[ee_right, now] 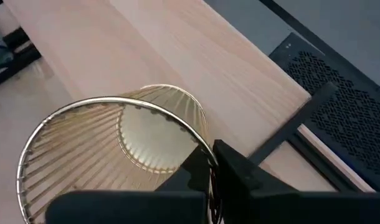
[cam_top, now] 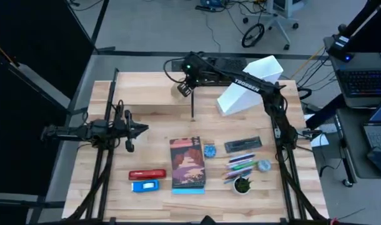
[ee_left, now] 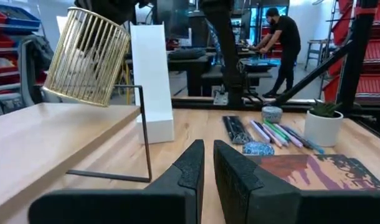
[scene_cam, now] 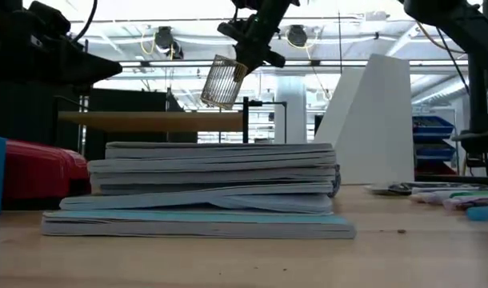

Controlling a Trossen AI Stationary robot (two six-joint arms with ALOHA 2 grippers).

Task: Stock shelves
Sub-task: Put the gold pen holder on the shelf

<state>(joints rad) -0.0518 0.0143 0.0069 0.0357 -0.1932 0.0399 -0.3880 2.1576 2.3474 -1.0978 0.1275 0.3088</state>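
Note:
The shelves are a low light-wood plank [cam_top: 147,94] on thin black legs at the table's far side and a white file holder [cam_top: 250,84] to its right. A gold wire cup [scene_cam: 222,80] hangs tilted above the plank's right end, and my right gripper [scene_cam: 248,50] is shut on it. The cup [ee_left: 90,59] also shows over the plank [ee_left: 47,134] in the left wrist view. My left gripper [cam_top: 140,129] waits shut at the table's left, touching nothing. My right gripper holds the wire cup by its rim [ee_right: 202,149], one finger [ee_right: 187,174] inside the mouth and the other outside. The fingers come slanting down from above. The cup hangs tilted below them, base lower, clear of the plank.
On the near half of the table lie a stack of books [cam_top: 187,164], a red stapler [cam_top: 147,174], a blue object [cam_top: 145,185], a tape roll [cam_top: 209,150], a black case [cam_top: 242,145], pens [cam_top: 243,165] and a small potted plant [cam_top: 242,184]. A person [ee_left: 283,43] stands far behind.

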